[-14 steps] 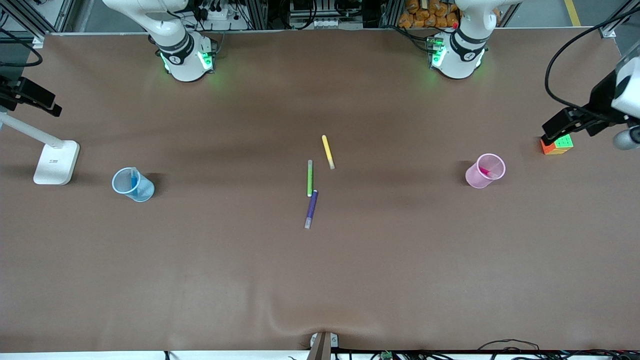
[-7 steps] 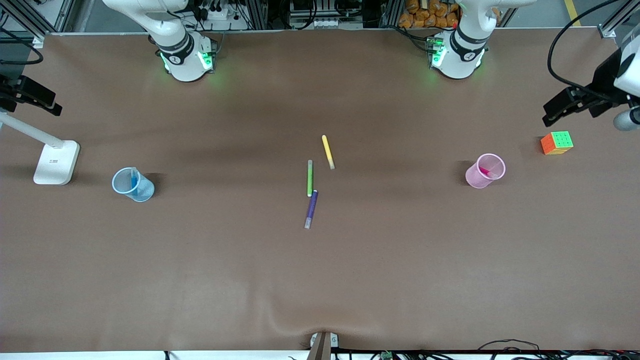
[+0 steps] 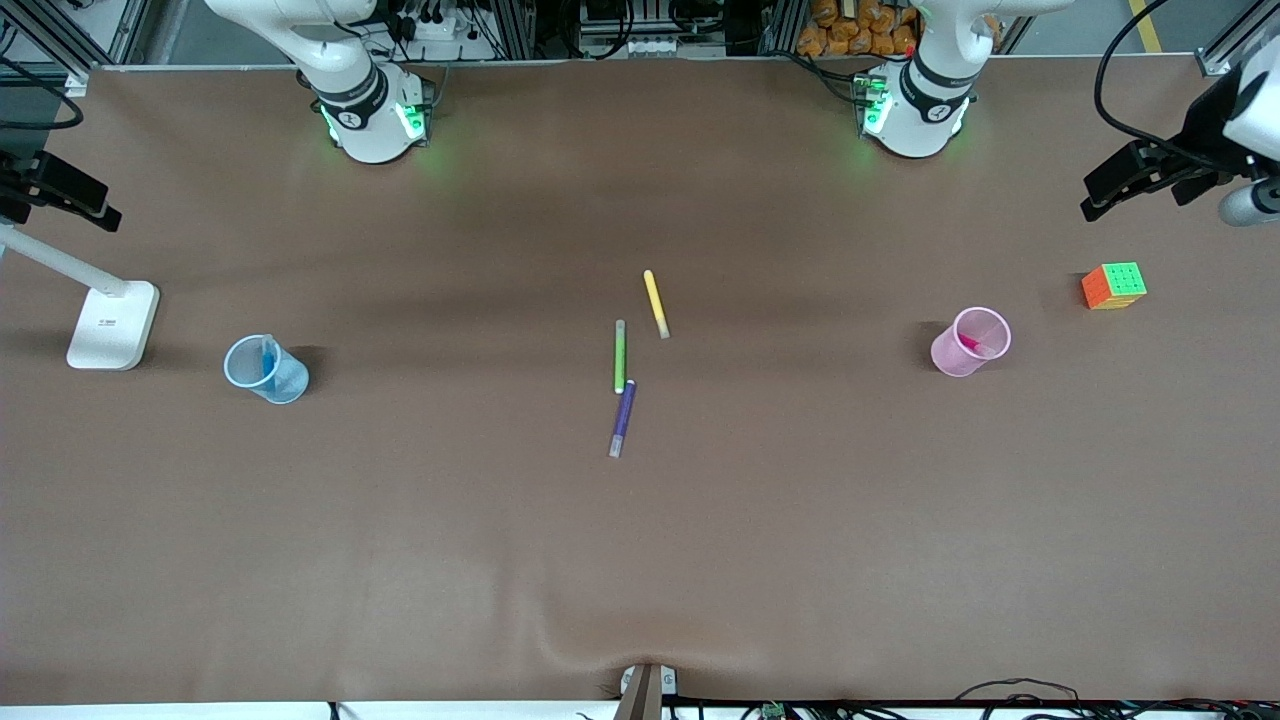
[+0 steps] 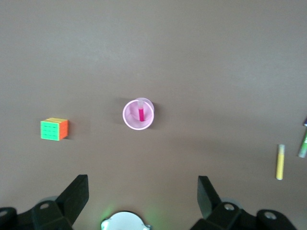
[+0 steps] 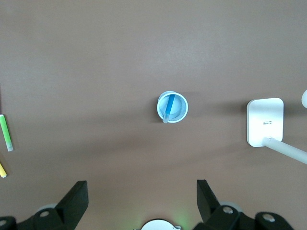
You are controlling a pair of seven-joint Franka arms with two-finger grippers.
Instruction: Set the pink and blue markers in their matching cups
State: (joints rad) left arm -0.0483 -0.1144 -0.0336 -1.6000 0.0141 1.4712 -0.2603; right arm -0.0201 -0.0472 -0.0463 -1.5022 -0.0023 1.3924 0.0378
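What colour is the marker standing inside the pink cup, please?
Magenta pink marker, with a pale cap; the left wrist view shows it best inside the pink cup.

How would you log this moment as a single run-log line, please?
blue marker: in blue cup | pink marker: in pink cup | left gripper: open, raised | right gripper: open, raised

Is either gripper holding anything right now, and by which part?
Nothing is held. The left gripper and right gripper are both open and empty, high over the table.

Even overhead light, soft shadows beside cups, wrist views slightly soft, no glare
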